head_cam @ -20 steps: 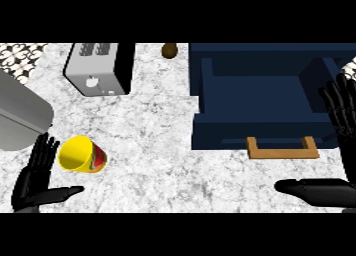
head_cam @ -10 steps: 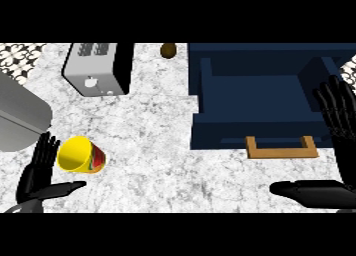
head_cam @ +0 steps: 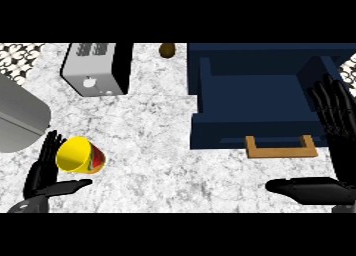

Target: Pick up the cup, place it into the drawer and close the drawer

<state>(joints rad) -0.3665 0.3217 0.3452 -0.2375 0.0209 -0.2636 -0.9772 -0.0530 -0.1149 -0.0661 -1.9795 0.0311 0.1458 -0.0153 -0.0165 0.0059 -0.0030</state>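
We are standing at the very start of the job, as far as we can judge. Our left hand [head_cam: 44, 172] is showing its fingers straight up and its thumb spread out low, so it is open and holding nothing. The yellow cup [head_cam: 80, 156] is standing upright on the marble counter [head_cam: 151, 150], just to the right of those fingers and above the thumb, perhaps touching them; we cannot tell for sure. No fingers are curling around it yet.

Our right hand [head_cam: 342, 150] is open too, fingers straight and thumb stretched to the left, sitting over the right end of the dark blue drawer [head_cam: 247, 100]. The drawer is standing open, its wooden handle [head_cam: 280, 148] just left of that hand.

So we are reckoning all three steps are left: grasping the cup, carrying it well across to the drawer, and pushing the drawer shut.
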